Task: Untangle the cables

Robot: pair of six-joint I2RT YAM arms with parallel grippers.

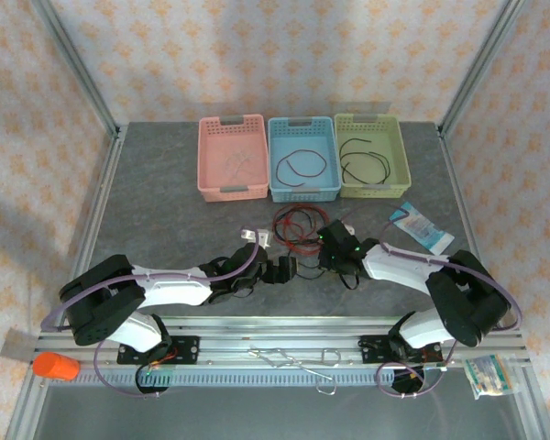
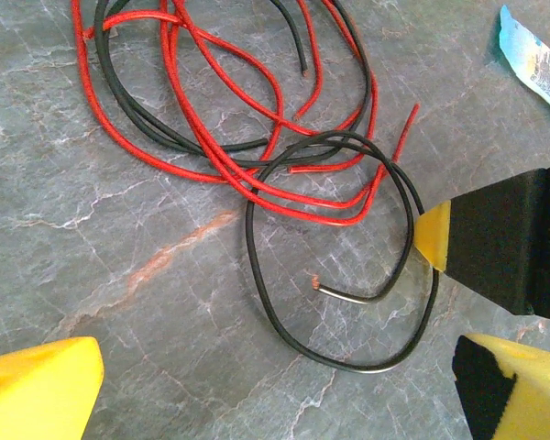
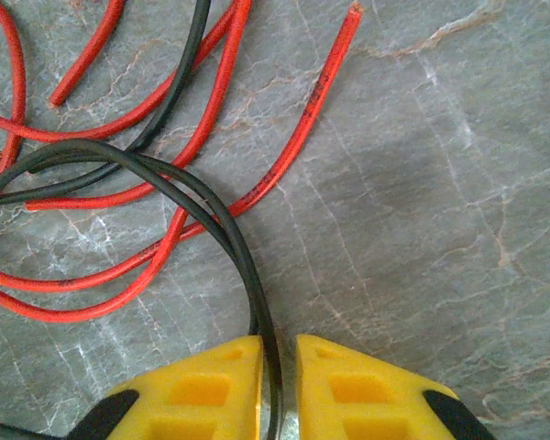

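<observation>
Red and black cables (image 1: pixel 298 225) are found tangled on the bench (image 1: pixel 165 211), mid-surface, near the front of the blue basket (image 1: pixel 302 158). The right hand (image 3: pixel 279 353) is drawn nearly closed, and one black cable (image 3: pixel 247 266) lies not yet gripped between its yellow fingers. The left hand (image 2: pixel 275 390) is spread wide with nothing held, above that cable's loop. The loop is crossed by red strands (image 2: pixel 202 137).

Robotics laboratory test cell. Indicators: grey stone-pattern table (image 1: pixel 165 202) enclosed by an aluminium-profile frame (image 1: pixel 73 69) with patterned backdrop panels (image 1: pixel 284 55); two robot arms (image 1: pixel 165 289) bolted to a slotted rail (image 1: pixel 284 346) at the near edge; three colour-coded plastic baskets (image 1: pixel 304 194) at the rear.
</observation>
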